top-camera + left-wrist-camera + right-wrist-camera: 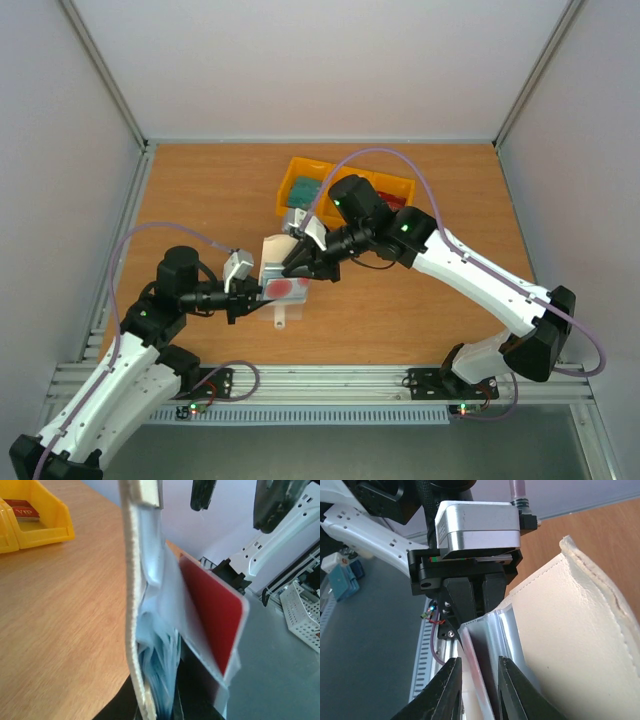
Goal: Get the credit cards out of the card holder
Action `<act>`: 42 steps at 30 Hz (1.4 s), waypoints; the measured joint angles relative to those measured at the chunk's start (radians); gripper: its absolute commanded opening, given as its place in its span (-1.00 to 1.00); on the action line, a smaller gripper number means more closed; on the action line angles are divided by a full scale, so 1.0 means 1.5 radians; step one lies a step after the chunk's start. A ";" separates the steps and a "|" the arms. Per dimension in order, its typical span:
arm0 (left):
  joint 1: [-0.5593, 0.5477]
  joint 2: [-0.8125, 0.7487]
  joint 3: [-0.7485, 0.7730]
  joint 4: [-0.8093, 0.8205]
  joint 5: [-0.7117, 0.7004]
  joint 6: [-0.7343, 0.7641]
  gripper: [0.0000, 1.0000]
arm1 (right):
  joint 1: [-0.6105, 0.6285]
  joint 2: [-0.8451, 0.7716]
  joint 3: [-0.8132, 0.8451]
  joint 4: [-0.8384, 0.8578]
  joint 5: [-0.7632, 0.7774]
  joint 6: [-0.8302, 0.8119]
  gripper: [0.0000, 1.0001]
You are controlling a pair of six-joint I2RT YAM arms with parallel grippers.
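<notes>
The card holder (274,252) is held up off the table, its cream cover (570,630) folded back and its clear sleeves fanned out. My left gripper (245,292) is shut on the holder's lower edge (131,605), and the sleeves run down between its dark jaws (170,711). A red credit card (215,610) sits in the outermost sleeve. My right gripper (477,685) is open and straddles that sleeve's pinkish edge (472,670), with a gap on the cream side. From the left wrist view, the right gripper (235,500) hangs above the holder.
A yellow tray (300,178) with compartments stands behind the holder. It holds a teal card (305,188) and a dark red card (22,509). The holder's strap tab (280,320) hangs toward the near table edge. A metal rail runs along that edge.
</notes>
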 measured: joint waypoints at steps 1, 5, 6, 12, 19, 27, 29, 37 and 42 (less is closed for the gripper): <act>0.000 0.000 0.001 -0.008 -0.002 0.010 -0.99 | 0.000 0.003 0.000 -0.002 -0.004 0.001 -0.56; 0.000 0.000 0.001 -0.028 -0.006 0.029 -0.99 | 0.000 0.011 0.003 -0.012 -0.012 0.003 -0.47; 0.000 0.000 0.001 -0.029 -0.006 0.030 -1.00 | 0.000 0.013 0.006 -0.019 -0.013 0.001 -0.50; 0.000 0.000 0.001 -0.032 -0.004 0.036 -1.00 | 0.000 0.027 0.015 -0.052 -0.017 -0.017 -0.77; -0.002 -0.001 0.014 -0.064 -0.005 0.086 -0.99 | 0.003 0.038 0.026 -0.081 -0.031 -0.071 -0.58; -0.010 0.000 0.016 -0.082 -0.011 0.111 -0.99 | 0.033 0.082 0.048 -0.106 -0.026 -0.134 -0.58; -0.010 0.003 0.016 -0.086 -0.014 0.104 -0.99 | 0.042 0.086 0.048 -0.112 -0.033 -0.150 -0.59; -0.011 0.003 0.016 -0.089 -0.016 0.097 -0.99 | 0.047 0.085 0.048 -0.116 -0.046 -0.176 -0.74; -0.014 0.005 0.020 -0.096 -0.019 0.100 -1.00 | 0.058 0.087 0.048 -0.116 -0.033 -0.175 -0.89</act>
